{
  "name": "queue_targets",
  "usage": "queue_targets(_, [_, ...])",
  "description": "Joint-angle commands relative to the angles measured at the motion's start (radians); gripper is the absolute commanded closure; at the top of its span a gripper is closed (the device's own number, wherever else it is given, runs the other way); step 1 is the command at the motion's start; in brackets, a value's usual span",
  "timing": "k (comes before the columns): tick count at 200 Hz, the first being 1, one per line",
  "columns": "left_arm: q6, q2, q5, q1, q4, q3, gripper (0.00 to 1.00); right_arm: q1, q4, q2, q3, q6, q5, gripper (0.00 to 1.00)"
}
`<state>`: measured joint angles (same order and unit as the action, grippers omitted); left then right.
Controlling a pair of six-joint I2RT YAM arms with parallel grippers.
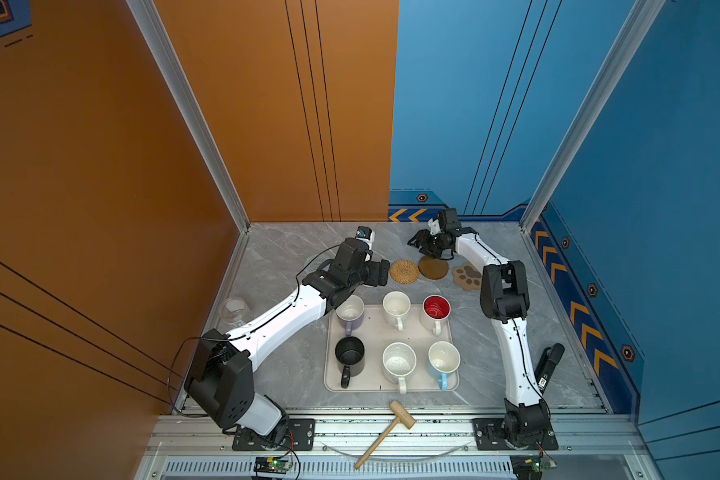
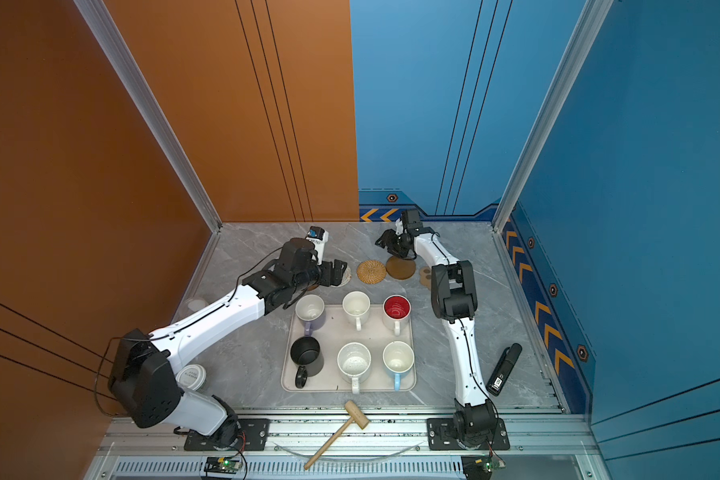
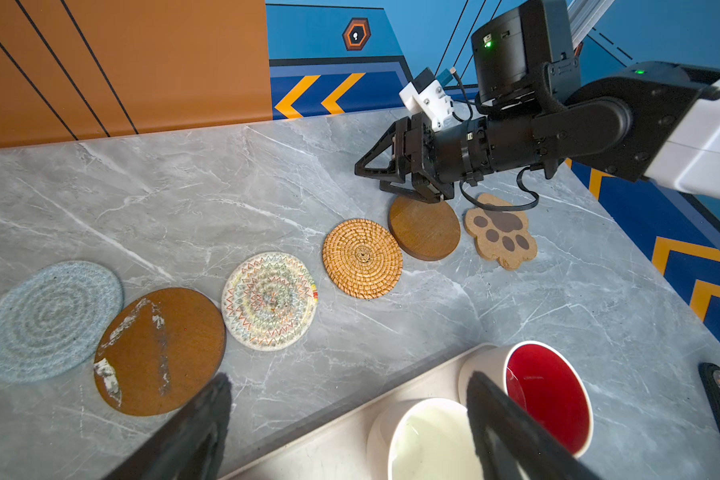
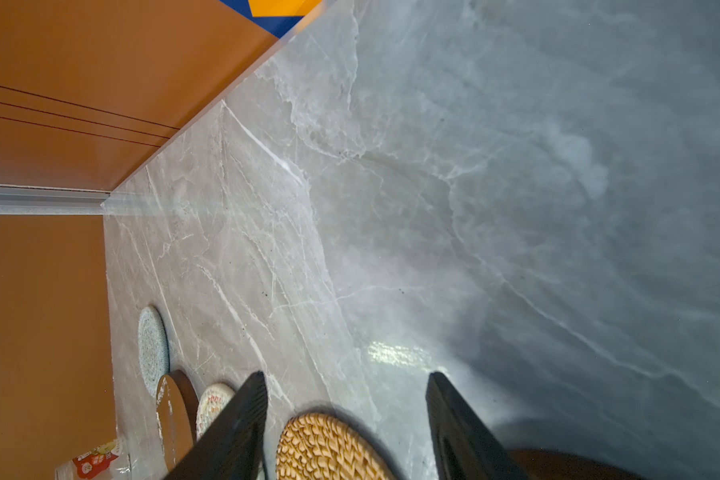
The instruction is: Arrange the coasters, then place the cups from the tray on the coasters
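Hovering just beyond the tray's (image 1: 373,332) far left corner, the left claw (image 1: 381,272) is spread wide and empty. The right claw (image 1: 416,243) hangs farther beyond the tray's far side, jaws apart on nothing, above the rim of a brown disc (image 3: 425,228). Six coasters (image 1: 404,271) lie in a row past that side: pale woven round (image 3: 51,320), second brown disc (image 3: 159,351), zigzag woven round (image 3: 269,301), rattan round (image 3: 362,257), that disc, paw mat (image 3: 501,230). Six cups (image 1: 396,305) stand on the tray.

Desk (image 3: 184,199) grey marble, white veins. Tray (image 1: 375,336) cream. Woven coaster (image 3: 51,320) blue-grey rings; scuffed disc (image 3: 161,351) brown, white marks; zigzag coaster (image 3: 269,301) whitish, multicolour; rattan coaster (image 3: 362,258) tan; paw coaster (image 3: 501,232) tan, dark-brown pads. Black mug (image 1: 350,355); lavender mug (image 1: 351,321); red-lined mug (image 1: 436,309) white outside.
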<state>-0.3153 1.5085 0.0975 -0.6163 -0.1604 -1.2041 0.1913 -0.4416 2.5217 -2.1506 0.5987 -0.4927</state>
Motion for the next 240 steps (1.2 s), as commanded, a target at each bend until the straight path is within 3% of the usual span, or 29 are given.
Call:
queue_targets(1, [0.003,-0.023,0.021,-0.008,-0.001,0.018,0.10,-0.004,-0.052,-0.024,-0.003,-0.028,0.019,0.40])
queue_targets(77, [0.002,-0.036,0.027,-0.007,-0.002,0.028,0.10,-0.007,-0.056,-0.074,0.112,-0.054,0.042,0.40])
queue_targets(134, [-0.002,-0.051,0.044,-0.008,-0.002,0.034,0.09,-0.007,0.007,-0.110,0.120,-0.040,-0.007,0.39])
queue_targets(167, [0.006,-0.091,0.064,-0.010,-0.019,0.029,0.10,-0.001,0.055,-0.196,0.142,-0.026,-0.021,0.38])
queue_targets(190, [0.017,-0.126,0.091,-0.011,-0.143,0.009,0.12,0.013,0.051,-0.299,0.208,-0.045,-0.026,0.38])
queue_targets(223, [0.013,-0.218,0.120,-0.029,-0.215,0.060,0.12,0.070,-0.033,-0.547,0.424,-0.150,0.128,0.41])
queue_targets(240, [0.003,-0.260,0.136,-0.036,-0.277,0.081,0.12,0.114,-0.156,-0.654,0.496,-0.207,0.242,0.50])
